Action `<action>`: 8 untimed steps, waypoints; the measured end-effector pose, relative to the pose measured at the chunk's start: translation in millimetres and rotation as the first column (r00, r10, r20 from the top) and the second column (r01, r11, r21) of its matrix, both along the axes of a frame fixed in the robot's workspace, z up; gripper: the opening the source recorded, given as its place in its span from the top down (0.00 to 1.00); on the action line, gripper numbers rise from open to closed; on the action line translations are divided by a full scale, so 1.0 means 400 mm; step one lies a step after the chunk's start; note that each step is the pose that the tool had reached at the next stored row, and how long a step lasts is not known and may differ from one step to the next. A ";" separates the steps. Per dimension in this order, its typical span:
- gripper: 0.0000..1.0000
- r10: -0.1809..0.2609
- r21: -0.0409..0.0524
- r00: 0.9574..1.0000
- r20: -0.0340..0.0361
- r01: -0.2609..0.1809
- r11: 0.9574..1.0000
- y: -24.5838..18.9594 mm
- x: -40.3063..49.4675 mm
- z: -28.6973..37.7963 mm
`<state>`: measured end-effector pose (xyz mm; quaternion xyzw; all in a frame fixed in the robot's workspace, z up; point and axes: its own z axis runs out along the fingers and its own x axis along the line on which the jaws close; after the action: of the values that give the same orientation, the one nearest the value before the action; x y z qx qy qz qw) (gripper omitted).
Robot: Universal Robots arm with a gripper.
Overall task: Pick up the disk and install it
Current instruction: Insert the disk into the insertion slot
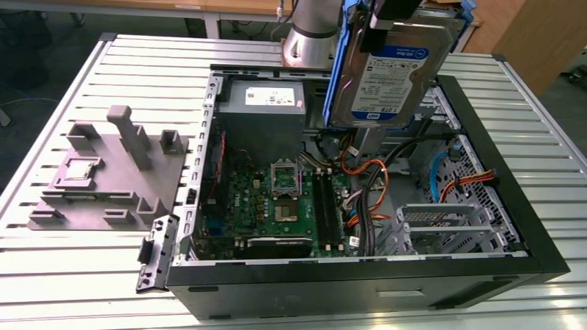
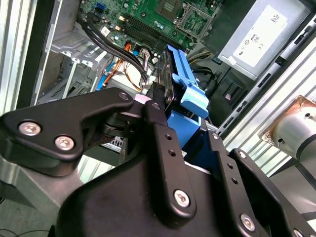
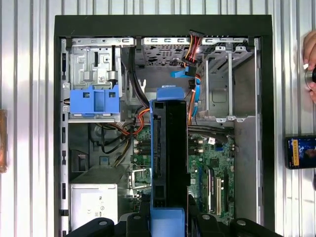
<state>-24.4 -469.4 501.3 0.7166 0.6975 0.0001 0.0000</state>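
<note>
blue-framed disk (image 1: 424, 42) with white-and-blue label (image 1: 385, 79), held in the gripper (image 2: 183, 116) above case (image 1: 367, 278).

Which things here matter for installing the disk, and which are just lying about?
Job: disk, gripped by the end effector; open case.
Just about: grey fixture, chip on it, phone, a person's hand.

- Bench (image 1: 73, 275): slatted metal top.
- Open PC case (image 1: 367, 292) lies at its centre.
- Grey fixture (image 1: 110, 168) stands at the case's 9 o'clock in the exterior view.
</note>
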 end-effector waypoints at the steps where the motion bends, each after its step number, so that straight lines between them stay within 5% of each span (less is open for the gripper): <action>1: 0.63 0.000 0.000 1.000 0.000 0.000 1.000 0.000 0.000 0.000; 8: 0.63 0.000 0.000 1.000 0.000 0.000 1.000 -0.007 0.000 0.000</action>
<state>-24.4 -472.4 501.2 0.7166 0.6975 0.0002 0.0000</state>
